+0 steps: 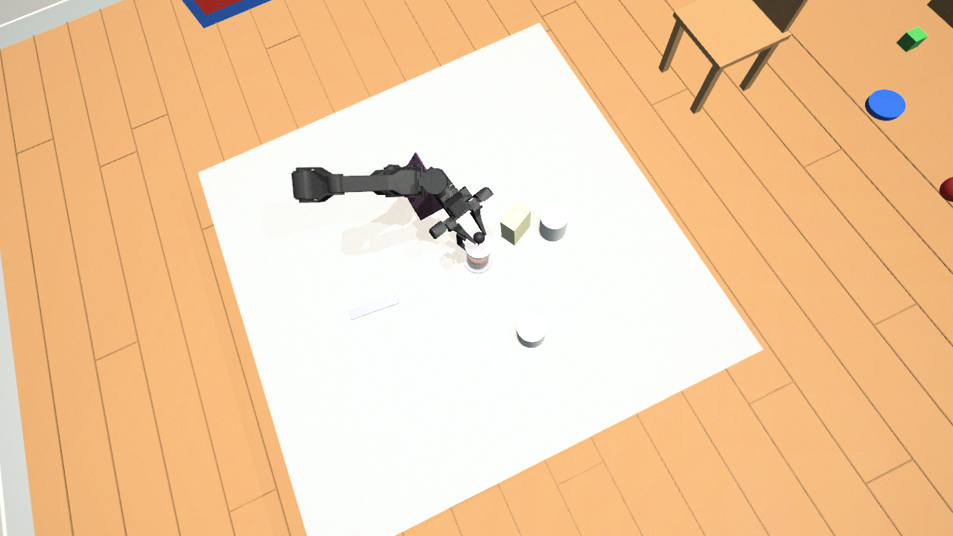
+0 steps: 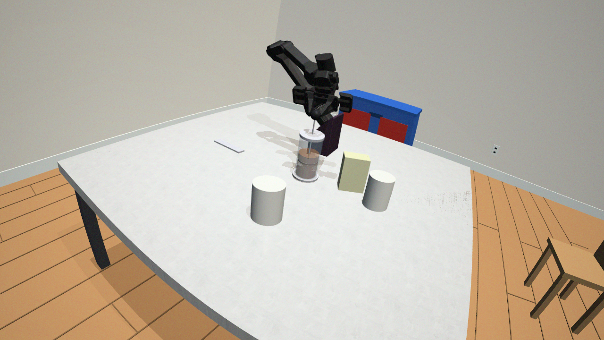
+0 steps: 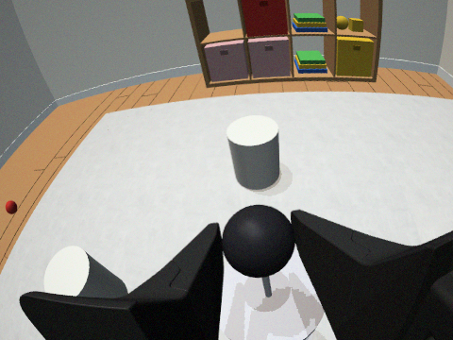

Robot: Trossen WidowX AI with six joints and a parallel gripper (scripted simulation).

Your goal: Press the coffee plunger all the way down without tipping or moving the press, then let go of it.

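1. We find the gripper [image 3: 259, 242] closed on the black plunger knob [image 3: 259, 249]; in the wrist view both dark fingers press against the ball's sides.
2. The coffee press [image 2: 308, 158] stands upright on the white table [image 2: 169, 219], near its middle, just in front of a dark purple block [image 2: 331, 134].
3. In the exterior view a short length of the thin plunger rod [image 2: 312, 126] shows between the gripper and the press lid. Inside the glass, the rod runs down to a brown layer in the lower half.
4. The arm [image 1: 359, 183] reaches across the table from its far side, wrist bent downward over the press.
5. A pale yellow box [image 2: 354, 171] stands upright to the right of the press in the exterior view, near it but apart. A white cylinder [image 2: 378, 190] stands just beside the box.
6. A second white cylinder [image 2: 267, 199] stands alone toward the near table edge, well apart from the press.
7. A thin flat white strip [image 2: 229, 145] lies on the table to the left of the press.
8. From the top view, the knob [image 1: 477, 237] sits almost directly over the press lid [image 1: 478, 251].
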